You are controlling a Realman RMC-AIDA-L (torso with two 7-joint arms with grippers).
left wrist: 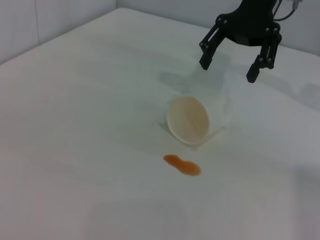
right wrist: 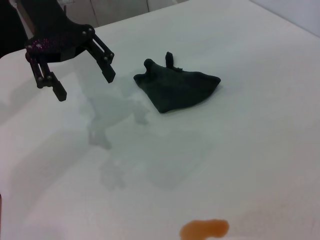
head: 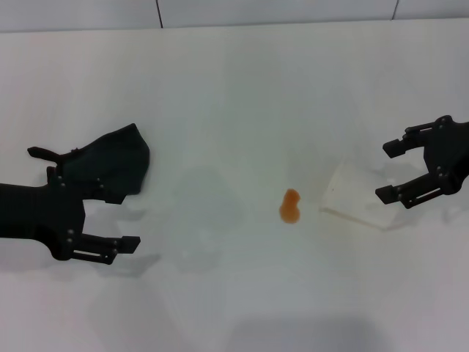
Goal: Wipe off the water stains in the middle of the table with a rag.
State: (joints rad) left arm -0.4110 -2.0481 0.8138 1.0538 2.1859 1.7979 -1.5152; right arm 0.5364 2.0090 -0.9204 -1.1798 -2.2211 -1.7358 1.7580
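The water stains [head: 290,207] form a small orange-brown blot near the middle of the white table [head: 220,88], also seen in the left wrist view [left wrist: 182,165] and the right wrist view [right wrist: 205,229]. The dark rag [head: 113,161] lies crumpled at the left, its tab sticking up [right wrist: 175,87]. My left gripper [head: 121,220] hovers open just in front of the rag, with nothing between its fingers [right wrist: 84,86]. Over at the right, my right gripper [head: 385,172] stands open and empty [left wrist: 227,71].
A translucent whitish cup [head: 352,194] lies on its side between the stain and the right gripper, its mouth toward the stain [left wrist: 189,120]. The table's far edge meets a grey wall at the back.
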